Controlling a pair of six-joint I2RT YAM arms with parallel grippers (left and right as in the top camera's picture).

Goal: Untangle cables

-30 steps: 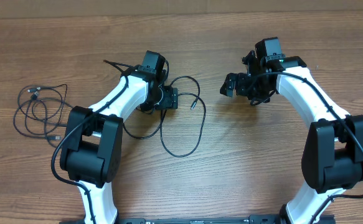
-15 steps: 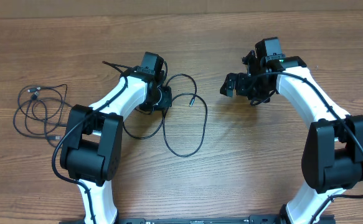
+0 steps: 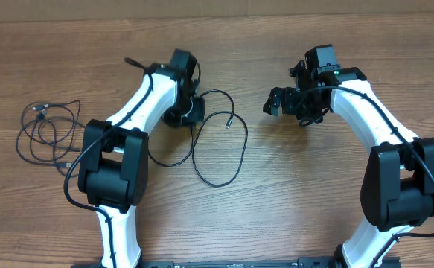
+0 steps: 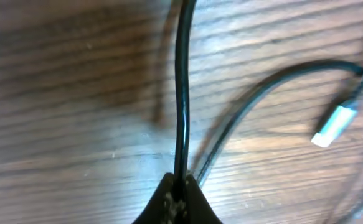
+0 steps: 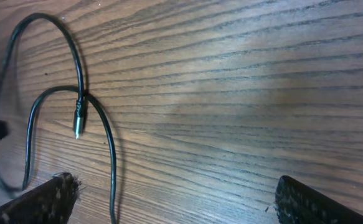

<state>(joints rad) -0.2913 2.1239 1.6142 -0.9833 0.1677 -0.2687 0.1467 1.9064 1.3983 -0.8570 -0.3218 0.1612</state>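
One black cable (image 3: pixel 240 152) lies in a wide loop mid-table, its silver plug tip (image 3: pixel 229 119) resting on the wood. My left gripper (image 3: pixel 189 117) is shut on this cable near the loop's left end. In the left wrist view the cable (image 4: pixel 181 93) runs straight up out of the closed gripper (image 4: pixel 180 190), and the plug tip (image 4: pixel 334 125) lies to the right. A second, looped bundle of cables (image 3: pixel 47 135) sits at the far left. My right gripper (image 3: pixel 285 106) hovers open to the right of the loop, and in its wrist view the gripper (image 5: pixel 178 205) holds nothing, with the cable (image 5: pixel 109 155) near its left finger.
The wooden table's far edge (image 3: pixel 224 16) runs along the top of the overhead view. Thicker black cords follow both white arms. The left arm's base (image 3: pixel 112 179) stands between the two cables.
My left gripper has shut on the loop cable and risen slightly. The right arm has not moved.
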